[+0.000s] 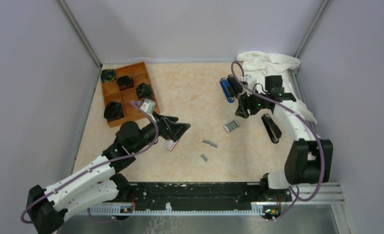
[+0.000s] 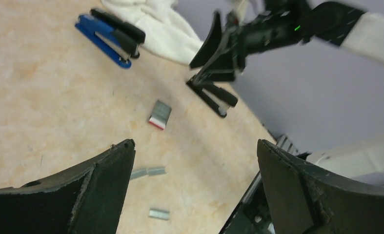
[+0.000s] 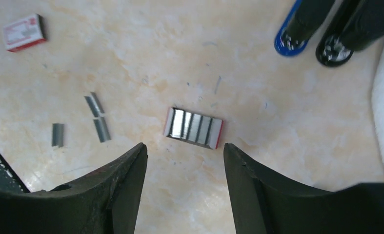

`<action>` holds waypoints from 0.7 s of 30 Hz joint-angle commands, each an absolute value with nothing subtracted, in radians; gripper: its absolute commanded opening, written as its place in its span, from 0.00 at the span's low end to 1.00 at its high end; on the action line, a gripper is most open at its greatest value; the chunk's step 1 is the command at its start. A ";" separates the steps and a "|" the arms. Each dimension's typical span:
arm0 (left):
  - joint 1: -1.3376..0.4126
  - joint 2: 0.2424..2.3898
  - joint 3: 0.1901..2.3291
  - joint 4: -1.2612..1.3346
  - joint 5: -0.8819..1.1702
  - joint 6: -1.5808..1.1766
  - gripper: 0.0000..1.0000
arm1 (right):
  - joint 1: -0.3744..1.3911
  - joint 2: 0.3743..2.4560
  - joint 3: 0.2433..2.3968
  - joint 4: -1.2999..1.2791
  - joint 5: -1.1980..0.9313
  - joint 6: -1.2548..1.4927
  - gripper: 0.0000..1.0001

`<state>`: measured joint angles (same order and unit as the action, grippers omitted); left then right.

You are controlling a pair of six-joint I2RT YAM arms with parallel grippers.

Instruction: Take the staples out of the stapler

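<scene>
One slim black stapler (image 1: 271,127) lies on the table at the right, also seen in the left wrist view (image 2: 213,96). A second black stapler (image 3: 355,27) lies beside a blue stapler (image 3: 297,24) farther back. Short grey strips of staples (image 3: 98,118) lie loose on the table centre (image 1: 210,143), with one more (image 1: 204,157) nearer the front. My right gripper (image 3: 184,148) hangs open above the table, just short of an open tray of staple rows (image 3: 193,127), holding nothing. My left gripper (image 2: 194,146) stands wide open and empty, left of the loose strips.
A small white-and-red box (image 1: 171,144) lies by the left gripper's fingers. A brown compartment tray (image 1: 118,87) with dark objects stands at the back left. A white cloth (image 1: 268,61) is bunched in the back right corner. Grey walls close three sides.
</scene>
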<state>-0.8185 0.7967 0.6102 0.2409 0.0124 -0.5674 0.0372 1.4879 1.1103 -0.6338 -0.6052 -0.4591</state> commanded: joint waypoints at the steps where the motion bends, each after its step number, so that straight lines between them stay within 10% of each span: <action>1: -0.824 0.793 0.452 0.516 0.120 -0.504 1.00 | 0.048 1.277 1.043 -0.555 -0.840 -0.492 0.59; 8: -0.821 0.806 0.406 0.478 0.008 -0.416 1.00 | 0.097 1.005 0.782 -0.253 -1.233 -0.443 0.62; 21: -0.822 0.880 0.262 0.746 0.336 -0.029 0.97 | 0.287 1.044 0.724 -0.507 -1.039 -0.922 0.67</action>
